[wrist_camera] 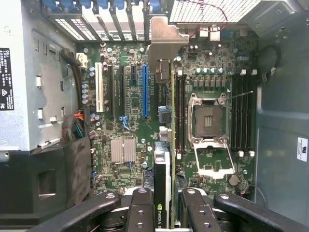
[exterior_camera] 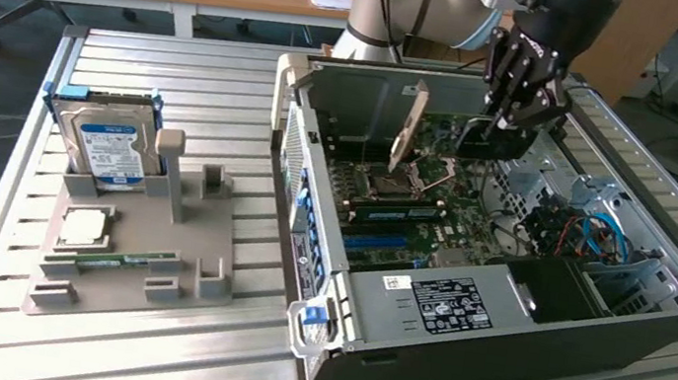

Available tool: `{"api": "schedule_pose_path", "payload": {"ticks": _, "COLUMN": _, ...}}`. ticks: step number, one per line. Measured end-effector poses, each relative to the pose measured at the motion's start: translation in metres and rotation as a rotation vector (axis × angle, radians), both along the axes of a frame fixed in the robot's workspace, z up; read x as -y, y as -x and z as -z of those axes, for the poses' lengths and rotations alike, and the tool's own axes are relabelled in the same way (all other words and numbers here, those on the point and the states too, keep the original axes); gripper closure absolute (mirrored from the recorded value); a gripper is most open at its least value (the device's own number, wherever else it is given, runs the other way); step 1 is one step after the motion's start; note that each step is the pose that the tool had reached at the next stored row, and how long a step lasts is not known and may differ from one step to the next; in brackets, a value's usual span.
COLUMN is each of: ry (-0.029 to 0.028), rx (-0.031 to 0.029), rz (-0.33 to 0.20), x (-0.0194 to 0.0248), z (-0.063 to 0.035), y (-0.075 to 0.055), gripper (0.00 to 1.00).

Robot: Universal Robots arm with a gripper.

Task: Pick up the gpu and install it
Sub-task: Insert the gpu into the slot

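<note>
Exterior view, upper right: the black gripper [exterior_camera: 510, 124] is clamping the thin green silver-bracketed gpu [exterior_camera: 412, 126] inside the open grey metal computer case [exterior_camera: 528, 361]. Pickup is done; the card seems not yet seated.

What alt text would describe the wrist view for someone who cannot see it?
The end effector grips the gpu, a thin green card seen edge-on, inside an open computer case. Behind it lies the motherboard with an empty processor socket.

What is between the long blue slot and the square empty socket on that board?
In the wrist view, the gpu, edge-on in the hand, with black slots beside it.
</note>
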State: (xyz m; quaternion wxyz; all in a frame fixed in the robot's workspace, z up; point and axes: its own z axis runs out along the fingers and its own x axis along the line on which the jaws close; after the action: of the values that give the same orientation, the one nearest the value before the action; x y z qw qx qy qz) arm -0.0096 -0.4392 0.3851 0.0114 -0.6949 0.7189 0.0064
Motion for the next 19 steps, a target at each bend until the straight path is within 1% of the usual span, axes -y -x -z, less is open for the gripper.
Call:
{"api": "schedule_pose_path", "payload": {"ticks": 6, "ry": -0.0001, "rx": 0.0, "rz": -0.001, "x": 0.0, "z": 0.0043, "y": 0.0, "gripper": 0.73}}
{"api": "schedule_pose_path", "payload": {"ticks": 12, "ry": -0.0002, "rx": 0.0001, "rz": -0.001, "x": 0.0, "z": 0.0049, "y": 0.0, "gripper": 0.73}}
{"api": "schedule_pose_path", "payload": {"ticks": 19, "ry": 0.0001, "rx": -0.0001, "rz": -0.001, "x": 0.0, "z": 0.0094, "y": 0.0, "gripper": 0.73}}
